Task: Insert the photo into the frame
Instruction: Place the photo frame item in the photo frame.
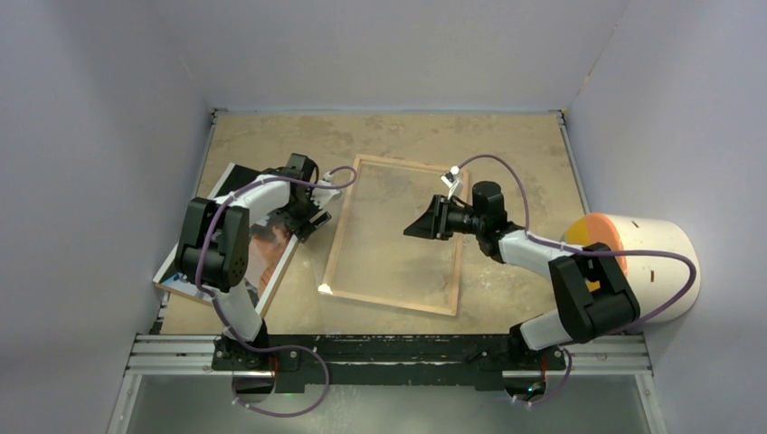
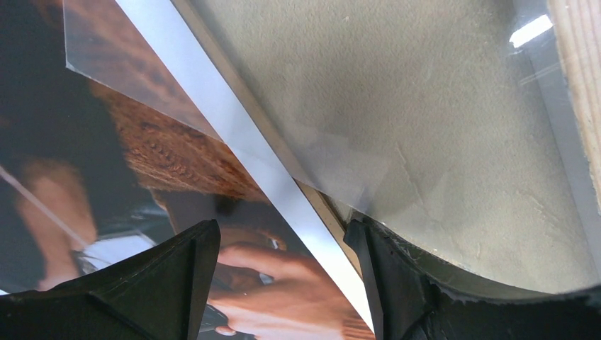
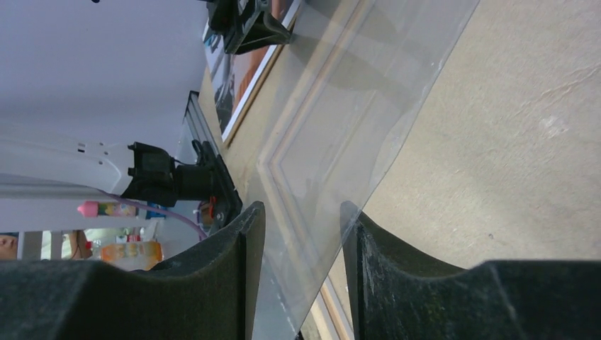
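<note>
Tan, stained counter point(image 1: 506, 145) between plain grey walls, with open room at its near side.
Light-wood rectangular frame point(image 1: 389, 302) lies flat at centre; dark glossy photo point(image 1: 271, 249) lies near the left edge, not touching it. Left gripper point(image 1: 312, 217) released over the photo's white border; right gripper point(image 1: 418, 228) closing, jaws around a clear transparent sheet point(image 3: 354, 106).

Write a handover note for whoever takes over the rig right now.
Left end effector: open, astride the right edge of the photo, gripping nothing.
Right end effector: closing, edge of the clear sheet between its fingers, not clamped.
Frame: flat mid-table, wood face up, sheet lying partly over it. Photo lies left of it, apart.
Done: photo not in frame yet.
Left: probably deal with the sheet, then seat the photo.
</note>
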